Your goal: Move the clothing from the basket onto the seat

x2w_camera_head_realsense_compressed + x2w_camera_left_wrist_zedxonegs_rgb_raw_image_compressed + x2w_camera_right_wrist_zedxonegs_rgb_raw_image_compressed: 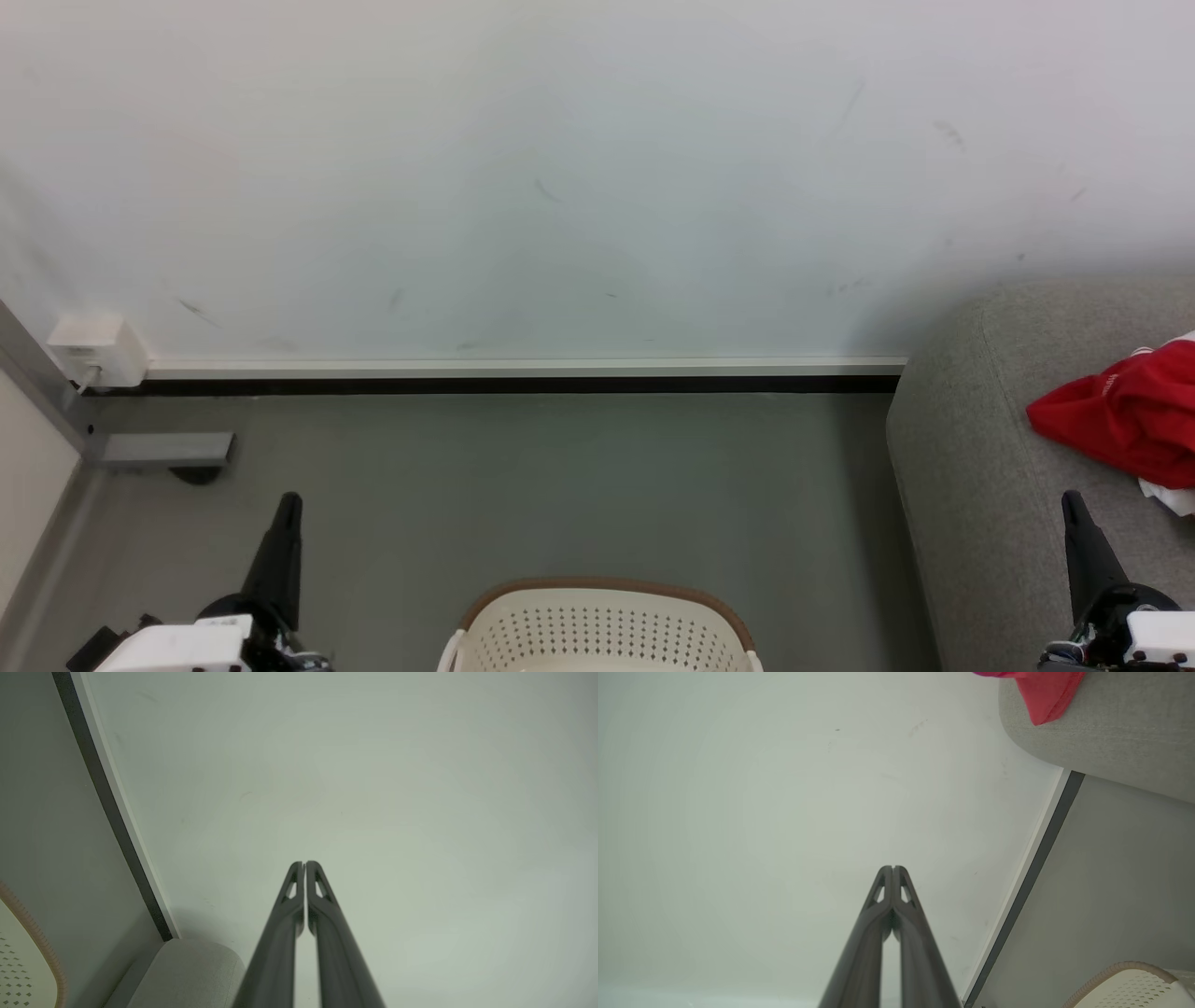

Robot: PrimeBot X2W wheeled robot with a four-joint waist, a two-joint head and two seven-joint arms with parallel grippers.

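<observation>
Red clothing (1125, 420) with a bit of white lies on the grey seat (971, 448) at the right edge of the head view; a red corner (1045, 695) hangs over the seat (1111, 728) in the right wrist view. The cream basket (607, 630) with a brown rim stands on the floor at the bottom centre; what is inside it is hidden. My left gripper (289, 504) stands shut at the lower left, left of the basket. My right gripper (1072, 504) is shut over the seat's front, below the clothing. Both hold nothing (304, 863) (893, 868).
A white wall with a black-and-white skirting (523, 373) runs behind grey floor. A white socket box (93, 350) and a grey metal foot (159, 450) sit at the far left. The basket's rim (42, 947) (1125, 970) and the seat's end (196, 970) show in the wrist views.
</observation>
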